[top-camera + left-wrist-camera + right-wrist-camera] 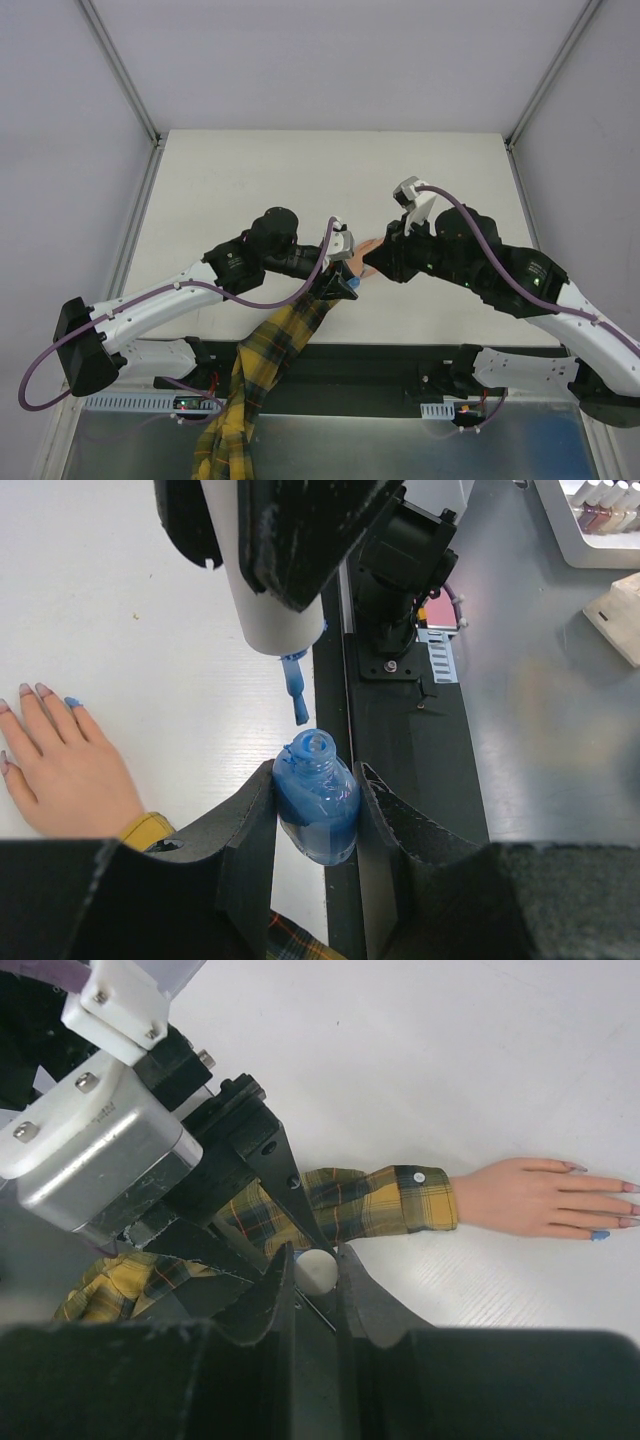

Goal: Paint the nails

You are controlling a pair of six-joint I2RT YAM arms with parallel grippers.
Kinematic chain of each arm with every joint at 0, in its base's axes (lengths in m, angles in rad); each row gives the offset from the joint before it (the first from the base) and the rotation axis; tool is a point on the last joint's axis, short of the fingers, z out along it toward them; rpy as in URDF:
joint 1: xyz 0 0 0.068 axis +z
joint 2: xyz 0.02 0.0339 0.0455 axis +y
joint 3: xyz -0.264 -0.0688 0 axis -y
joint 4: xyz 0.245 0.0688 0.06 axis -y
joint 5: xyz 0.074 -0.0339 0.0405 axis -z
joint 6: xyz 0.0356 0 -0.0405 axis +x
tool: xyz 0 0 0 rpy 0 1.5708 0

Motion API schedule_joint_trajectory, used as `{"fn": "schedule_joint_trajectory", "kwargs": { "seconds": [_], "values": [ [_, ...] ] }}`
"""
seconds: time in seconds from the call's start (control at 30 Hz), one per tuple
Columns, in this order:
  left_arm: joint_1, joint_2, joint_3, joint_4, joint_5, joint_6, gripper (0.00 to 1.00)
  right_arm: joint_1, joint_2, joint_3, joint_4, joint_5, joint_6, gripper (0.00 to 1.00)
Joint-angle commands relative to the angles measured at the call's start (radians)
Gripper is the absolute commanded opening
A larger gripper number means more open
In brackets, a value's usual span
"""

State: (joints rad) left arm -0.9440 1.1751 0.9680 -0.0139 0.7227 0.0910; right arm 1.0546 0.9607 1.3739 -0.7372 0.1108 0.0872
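In our left gripper (315, 792) we clamp the open blue polish bottle (318, 828); just above its mouth hangs the brush (297, 692), its white cap (272, 612) pinched by our right gripper (315, 1258). Beyond, the nails (72, 702) rest on the table (130, 600), one blue.

White arms (165, 298), purple cables (478, 222), black tools (316, 785)

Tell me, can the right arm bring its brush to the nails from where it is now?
Probably yes. The right claw holds the brush just above the open bottle in the left claw, and the hand lies flat on the table beside them, nails uncovered, nothing between.
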Motion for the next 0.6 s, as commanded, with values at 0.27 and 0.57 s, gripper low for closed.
{"fn": "schedule_joint_trajectory", "kwargs": {
  "seconds": [0.27, 0.57],
  "values": [
    [-0.013, -0.017, 0.021, 0.019, -0.006, 0.019, 0.00, -0.019, -0.014, -0.009, 0.065, -0.056, 0.023, 0.00],
    [-0.013, -0.014, 0.024, 0.019, -0.005, 0.021, 0.00, -0.022, -0.022, -0.027, 0.064, -0.057, 0.028, 0.00]
  ]
}}
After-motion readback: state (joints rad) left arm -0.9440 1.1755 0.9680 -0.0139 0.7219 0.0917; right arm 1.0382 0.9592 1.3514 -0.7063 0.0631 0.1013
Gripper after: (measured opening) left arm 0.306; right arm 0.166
